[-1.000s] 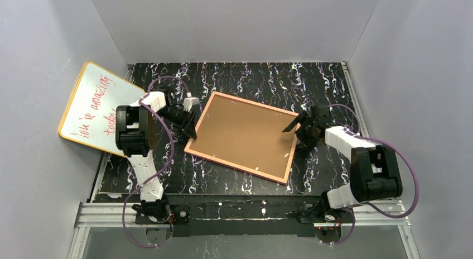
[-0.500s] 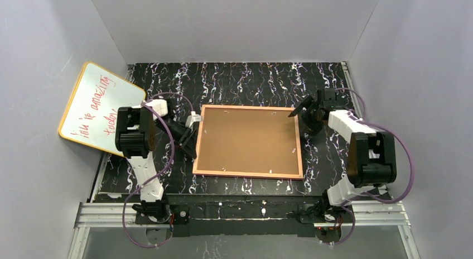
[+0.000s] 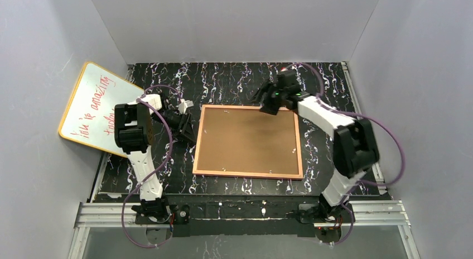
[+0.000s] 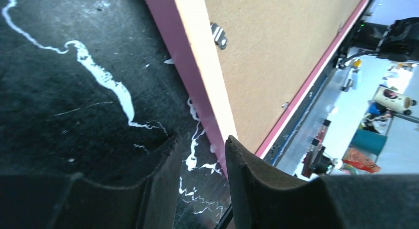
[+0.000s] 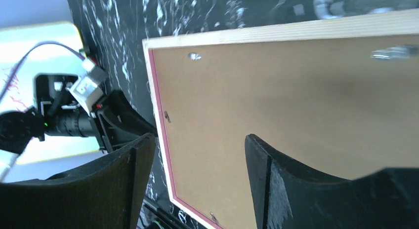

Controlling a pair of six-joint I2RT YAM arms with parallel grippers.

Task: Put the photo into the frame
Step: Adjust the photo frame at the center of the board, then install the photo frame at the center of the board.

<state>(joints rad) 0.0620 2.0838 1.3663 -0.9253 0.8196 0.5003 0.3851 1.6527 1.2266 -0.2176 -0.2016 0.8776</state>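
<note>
The frame (image 3: 249, 173) lies face down and square on the black mat, its pink rim around the brown backing board (image 3: 248, 139). The photo is hidden. My left gripper (image 3: 188, 132) is low at the frame's left edge, slightly open and empty. In the left wrist view the pink side (image 4: 183, 56) runs down to the gripper (image 4: 200, 150), close to the right finger (image 4: 247, 184). My right gripper (image 3: 268, 102) hovers over the frame's far edge, wide open and empty. In the right wrist view the gripper (image 5: 200, 145) hangs above the backing board (image 5: 296, 100).
A yellow-rimmed whiteboard (image 3: 97, 108) with red writing leans at the left wall, behind the left arm. Small metal tabs (image 4: 217, 35) sit along the inside of the frame's rim. Grey walls close in the mat on three sides.
The frame has turned from askew to square on the mat. The right gripper has swung from the frame's right side round to its far edge. The left gripper stays at the left edge.
</note>
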